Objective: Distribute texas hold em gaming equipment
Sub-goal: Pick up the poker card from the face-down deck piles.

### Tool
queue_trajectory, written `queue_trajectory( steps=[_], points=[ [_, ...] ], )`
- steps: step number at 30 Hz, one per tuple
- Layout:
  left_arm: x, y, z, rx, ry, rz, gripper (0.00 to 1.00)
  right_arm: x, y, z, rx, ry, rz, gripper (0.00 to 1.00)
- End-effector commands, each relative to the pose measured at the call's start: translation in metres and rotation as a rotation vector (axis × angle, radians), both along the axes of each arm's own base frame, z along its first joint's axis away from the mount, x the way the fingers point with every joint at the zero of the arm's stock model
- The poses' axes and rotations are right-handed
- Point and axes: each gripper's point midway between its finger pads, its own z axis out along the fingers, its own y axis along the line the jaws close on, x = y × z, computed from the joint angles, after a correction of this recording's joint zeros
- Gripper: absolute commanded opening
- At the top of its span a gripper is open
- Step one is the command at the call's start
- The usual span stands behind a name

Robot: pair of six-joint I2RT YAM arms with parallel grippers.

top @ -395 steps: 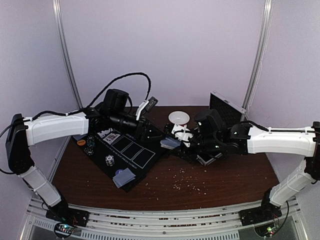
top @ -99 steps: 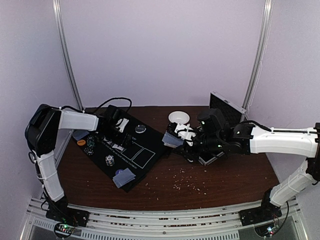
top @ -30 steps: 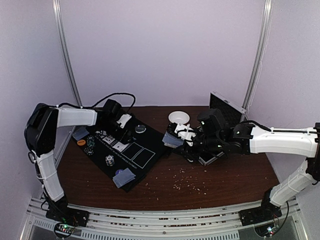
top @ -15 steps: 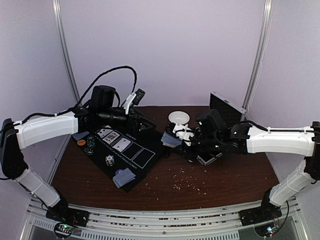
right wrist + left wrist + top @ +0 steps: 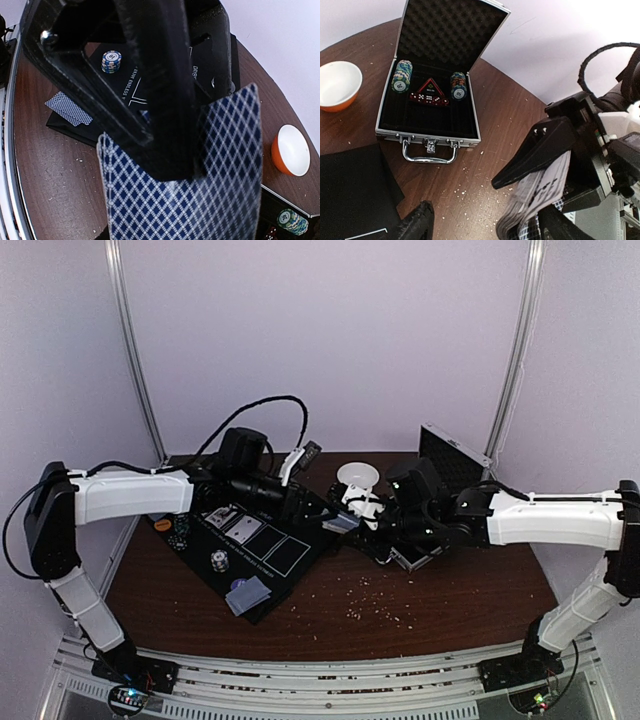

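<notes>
My right gripper (image 5: 352, 522) is shut on a deck of blue diamond-backed playing cards (image 5: 200, 200) and holds it above the table beside the black mat (image 5: 262, 558). My left gripper (image 5: 318, 512) is open, and its fingers (image 5: 417, 225) stand either side of the deck's lower edge (image 5: 535, 197). Three cards lie face up (image 5: 233, 521) on the mat. A striped chip stack (image 5: 218, 560) and face-down cards (image 5: 248, 592) sit on the mat's near part. More chips (image 5: 180, 535) and an orange disc (image 5: 163, 525) lie at the mat's left edge.
The silver case (image 5: 427, 131) stands open behind the right gripper, with chip stacks (image 5: 401, 76) and dice inside. A white bowl with an orange rim (image 5: 358, 475) sits at the back centre. Crumbs dot the brown table (image 5: 380, 605).
My left arm has left the mat, where a third face-up card now lies, and has swung right to the deck in my right gripper. The right arm has barely moved.
</notes>
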Motion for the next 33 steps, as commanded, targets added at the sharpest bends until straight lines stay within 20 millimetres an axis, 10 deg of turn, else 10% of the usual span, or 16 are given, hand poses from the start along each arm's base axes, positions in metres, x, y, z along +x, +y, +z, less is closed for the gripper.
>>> queue_trajectory(
  steps=[1,13,33],
  points=[
    [0.012,-0.011,0.024,-0.050,-0.037,0.017,0.69,0.005,0.010,0.015,0.048,-0.012,0.007,0.39],
    [0.015,0.007,0.026,0.050,-0.098,0.077,0.22,0.005,0.005,0.013,0.043,-0.021,-0.004,0.39],
    [-0.003,0.013,0.059,-0.009,-0.150,0.025,0.00,0.005,0.002,0.013,0.032,-0.022,-0.010,0.39]
  ],
)
